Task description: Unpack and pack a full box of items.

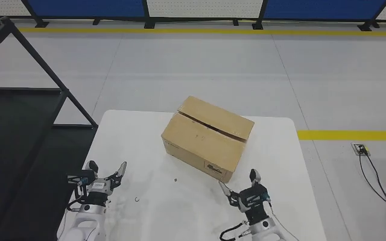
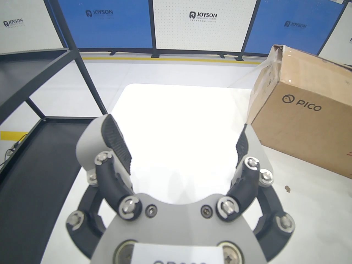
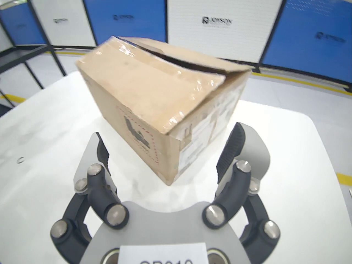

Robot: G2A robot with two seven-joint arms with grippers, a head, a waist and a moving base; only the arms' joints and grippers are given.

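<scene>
A brown cardboard box (image 1: 208,137) stands on the white table (image 1: 151,211), turned at an angle, its top flaps down with a dark slit between them. My left gripper (image 1: 107,170) hovers open near the table's front left corner, well to the left of the box (image 2: 305,108). Close to the box's near corner (image 3: 167,111) my right gripper (image 1: 239,179) is open and holds nothing. In the wrist views the left gripper (image 2: 176,135) and the right gripper (image 3: 167,144) have their jaws spread wide.
A black metal shelf frame (image 1: 36,120) stands just left of the table. A small ring-shaped bit (image 1: 138,199) and a tiny speck (image 1: 175,178) lie on the tabletop in front of the box. Blue and white panels (image 1: 199,7) line the far side.
</scene>
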